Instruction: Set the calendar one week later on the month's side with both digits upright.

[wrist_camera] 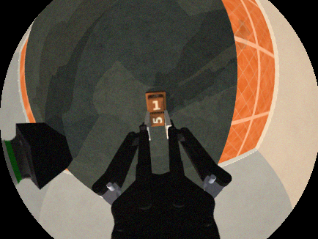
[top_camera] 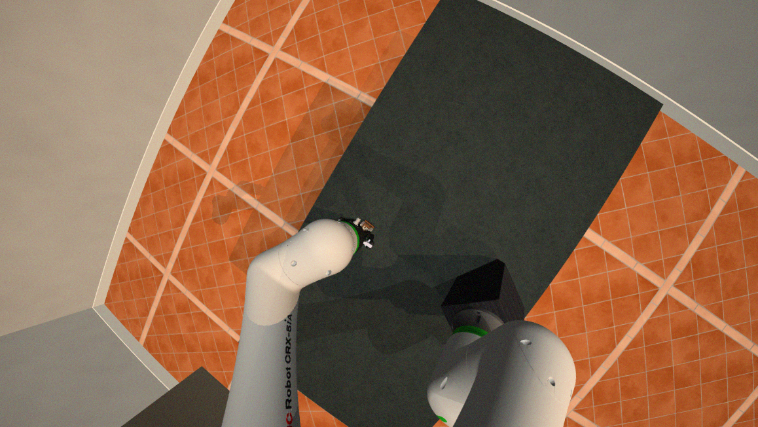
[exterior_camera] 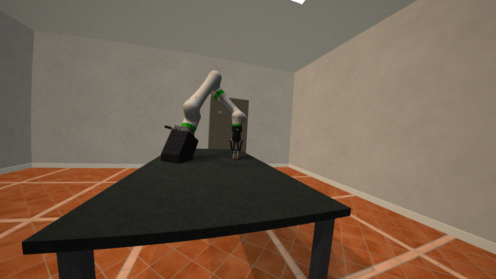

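Observation:
The small brown calendar tray is on the dark table below the arm's wrist. A brown cube with a white 1 on its upward face lies in it, at the far end in the wrist view. A second brown cube beside it shows a white 5 on top, which looks turned sideways. My gripper points down and is shut on the 5 cube, one finger on each side. The month's name and the cubes' side faces are not readable. The wrist covers part of the calendar in the top view.
The black robot pedestal stands on the dark table, some way from the calendar. A long edge of the table runs close to the calendar on the side away from the pedestal.

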You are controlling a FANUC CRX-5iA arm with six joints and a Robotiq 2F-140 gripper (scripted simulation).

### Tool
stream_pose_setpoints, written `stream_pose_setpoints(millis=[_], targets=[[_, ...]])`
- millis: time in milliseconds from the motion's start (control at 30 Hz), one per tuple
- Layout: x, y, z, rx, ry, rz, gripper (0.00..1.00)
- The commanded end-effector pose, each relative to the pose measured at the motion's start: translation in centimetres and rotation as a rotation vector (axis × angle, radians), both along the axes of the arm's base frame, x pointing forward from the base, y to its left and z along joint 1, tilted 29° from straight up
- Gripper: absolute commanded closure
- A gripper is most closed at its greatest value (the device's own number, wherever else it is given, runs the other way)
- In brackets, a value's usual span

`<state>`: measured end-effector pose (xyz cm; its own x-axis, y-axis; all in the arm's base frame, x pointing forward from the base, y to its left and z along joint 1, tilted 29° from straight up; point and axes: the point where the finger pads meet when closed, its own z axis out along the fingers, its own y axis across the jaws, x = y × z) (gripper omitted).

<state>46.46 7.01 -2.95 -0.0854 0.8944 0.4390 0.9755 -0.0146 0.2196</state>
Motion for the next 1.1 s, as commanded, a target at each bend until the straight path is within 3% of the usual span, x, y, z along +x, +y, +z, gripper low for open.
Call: stream_pose_setpoints(millis=[0, 533, 767, 833, 1067], targets=[[0.0, 0.0, 0.0, 0.0, 0.0, 0.0, 0.84], [-0.1, -0.3, 0.5, 0.0, 0.0, 0.0, 0.84], [-0.9, -2.1, 4.0, 0.0, 0.0, 0.0, 0.84], [-0.9, -2.1, 4.0, 0.0, 0.0, 0.0, 0.84], [-1.9, -4.2, 8.1, 0.0, 0.0, 0.0, 0.84]])
